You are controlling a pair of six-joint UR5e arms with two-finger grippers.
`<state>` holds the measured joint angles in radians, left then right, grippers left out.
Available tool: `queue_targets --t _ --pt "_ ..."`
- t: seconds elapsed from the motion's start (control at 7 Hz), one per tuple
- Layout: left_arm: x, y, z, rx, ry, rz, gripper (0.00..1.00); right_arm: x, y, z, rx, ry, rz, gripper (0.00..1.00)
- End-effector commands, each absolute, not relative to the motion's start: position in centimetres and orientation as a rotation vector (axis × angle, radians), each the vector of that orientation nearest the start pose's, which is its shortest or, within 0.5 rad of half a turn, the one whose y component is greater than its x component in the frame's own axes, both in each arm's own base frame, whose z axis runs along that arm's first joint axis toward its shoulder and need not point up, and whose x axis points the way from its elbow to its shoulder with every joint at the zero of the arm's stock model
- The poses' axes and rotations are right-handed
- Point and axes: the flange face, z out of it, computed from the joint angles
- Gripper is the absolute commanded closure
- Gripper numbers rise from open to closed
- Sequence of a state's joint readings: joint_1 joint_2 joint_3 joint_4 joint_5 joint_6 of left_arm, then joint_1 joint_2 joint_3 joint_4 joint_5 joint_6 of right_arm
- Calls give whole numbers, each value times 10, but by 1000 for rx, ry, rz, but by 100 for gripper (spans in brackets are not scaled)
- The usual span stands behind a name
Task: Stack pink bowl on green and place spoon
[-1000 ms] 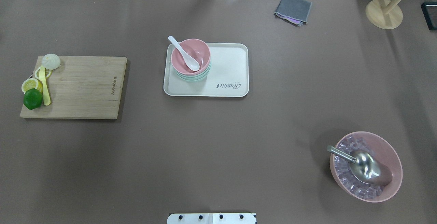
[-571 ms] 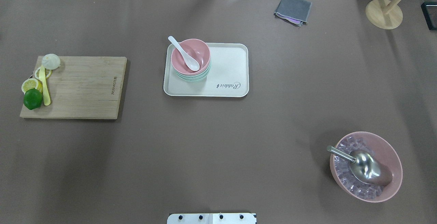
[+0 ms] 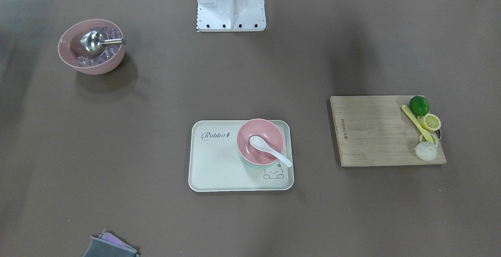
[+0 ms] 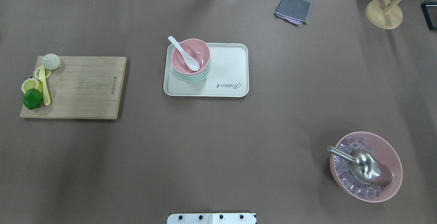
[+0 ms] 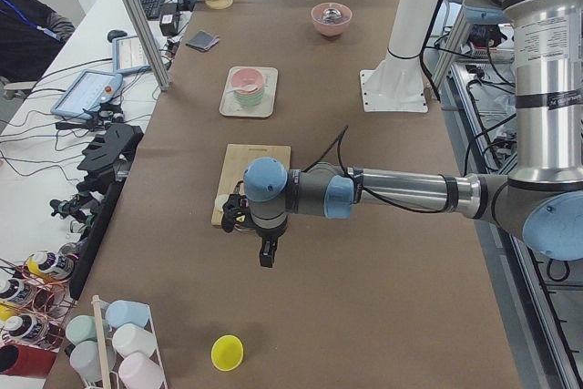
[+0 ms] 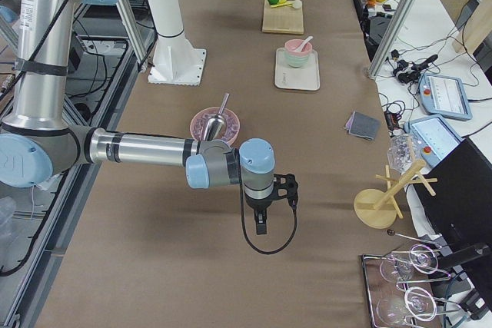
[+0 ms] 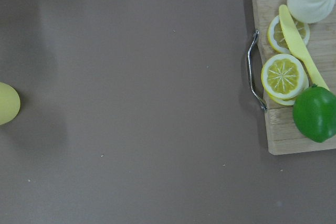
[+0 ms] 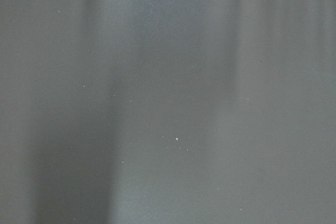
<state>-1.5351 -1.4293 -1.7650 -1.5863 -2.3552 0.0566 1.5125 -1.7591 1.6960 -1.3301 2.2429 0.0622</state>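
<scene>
The surface is covered with a matt brown sheet. The tray, pink bowl and green bowl are moulded in matt plastic. The spoon is finished glossy white. Wood grain is shown by the cutting board. The scoop is made of polished metal.

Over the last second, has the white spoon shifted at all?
No. In the overhead view the white spoon lies in the pink bowl, its handle tip past the far-left corner of the tray, exactly as before.
</scene>
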Motion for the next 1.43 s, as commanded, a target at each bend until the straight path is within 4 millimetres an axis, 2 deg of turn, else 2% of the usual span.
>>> queue_targets --t 0.0,0.14,0.29,0.57,0.86,1.29 --pt "-55 -435 632 74 725 111 2 46 -422 670 155 -696 -57 0" --pt "-56 -436 628 83 714 111 2 45 -421 670 145 -708 -55 0" --pt "-56 -430 629 81 714 111 2 43 -418 670 137 -731 -55 0" --pt "-56 -414 618 105 714 123 2 42 -418 669 137 -739 -58 0" --pt "-58 -411 625 90 713 112 2 43 -418 669 138 -738 -57 0" --pt "-59 -410 623 94 713 112 2 43 -418 671 135 -734 -55 0"
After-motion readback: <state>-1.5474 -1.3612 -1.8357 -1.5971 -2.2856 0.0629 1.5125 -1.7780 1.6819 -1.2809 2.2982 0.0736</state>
